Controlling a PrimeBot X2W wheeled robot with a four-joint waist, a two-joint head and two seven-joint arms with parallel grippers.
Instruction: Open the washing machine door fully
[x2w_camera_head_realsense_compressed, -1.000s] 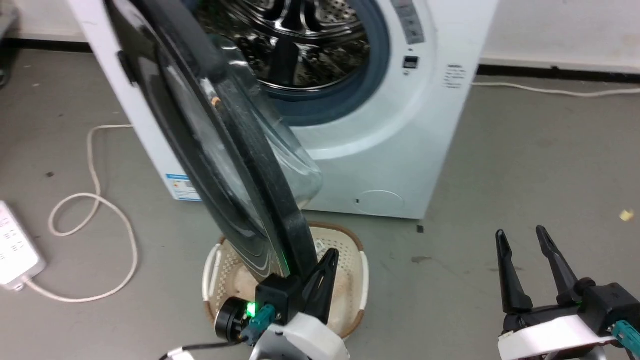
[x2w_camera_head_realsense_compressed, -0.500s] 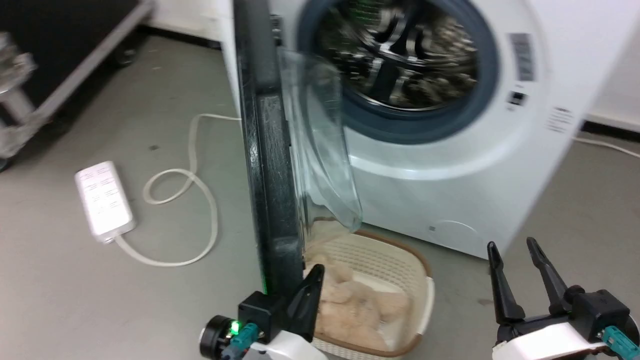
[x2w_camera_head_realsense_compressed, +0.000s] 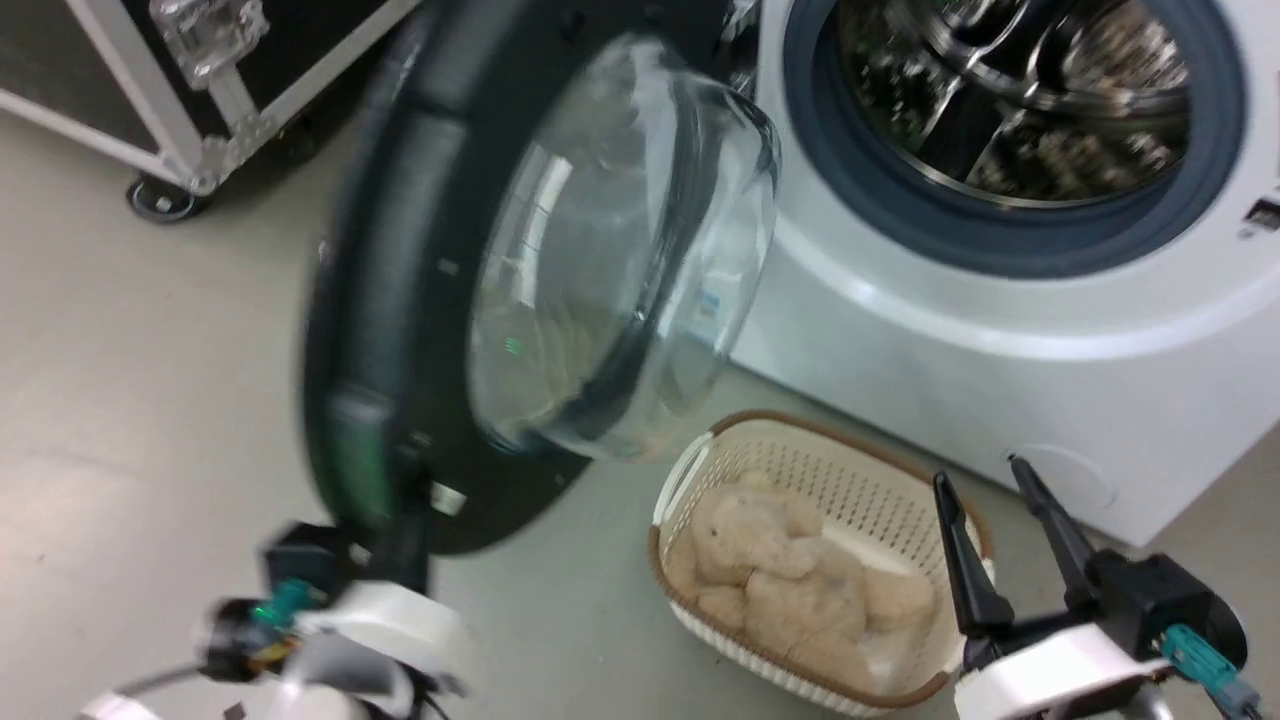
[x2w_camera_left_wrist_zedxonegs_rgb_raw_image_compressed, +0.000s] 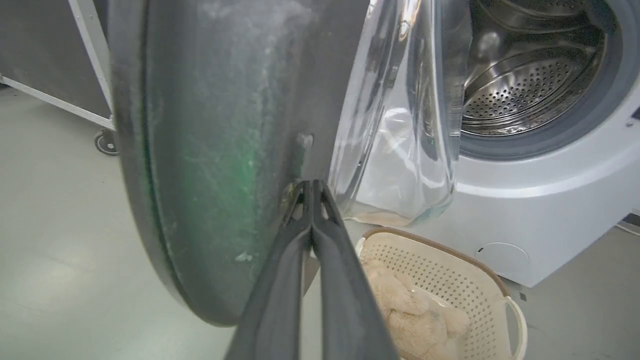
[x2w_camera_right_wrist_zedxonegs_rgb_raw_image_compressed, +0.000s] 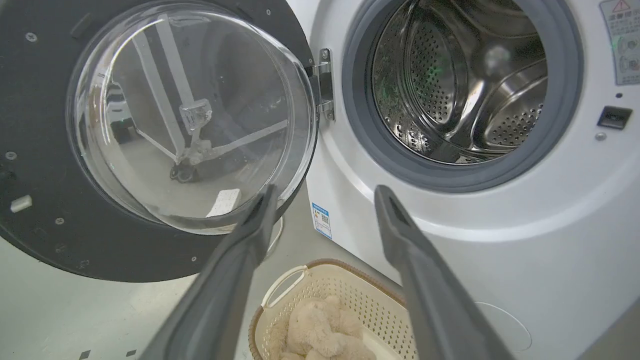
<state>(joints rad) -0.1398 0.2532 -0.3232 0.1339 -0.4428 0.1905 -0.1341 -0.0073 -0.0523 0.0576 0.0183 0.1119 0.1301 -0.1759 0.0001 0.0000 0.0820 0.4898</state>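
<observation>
The washing machine door is a black disc with a clear glass bowl, swung wide from the white washer on a hinge. It shows its inner face in the head view and in the right wrist view. My left gripper is blurred at the door's lower edge. In the left wrist view, the left gripper is shut, its tips touching the door beside the bowl. My right gripper is open and holds nothing. It hangs over the basket, apart from the door, and shows open again.
A cream basket with a beige plush toy stands on the floor below the steel drum. A black flight case on casters stands behind the door. A small round white service flap is low on the washer.
The head camera has turned, shifting the whole picture. The door has swung from edge-on to showing its inner face, and my left gripper has gone leftward with its lower edge. The right gripper stays open.
</observation>
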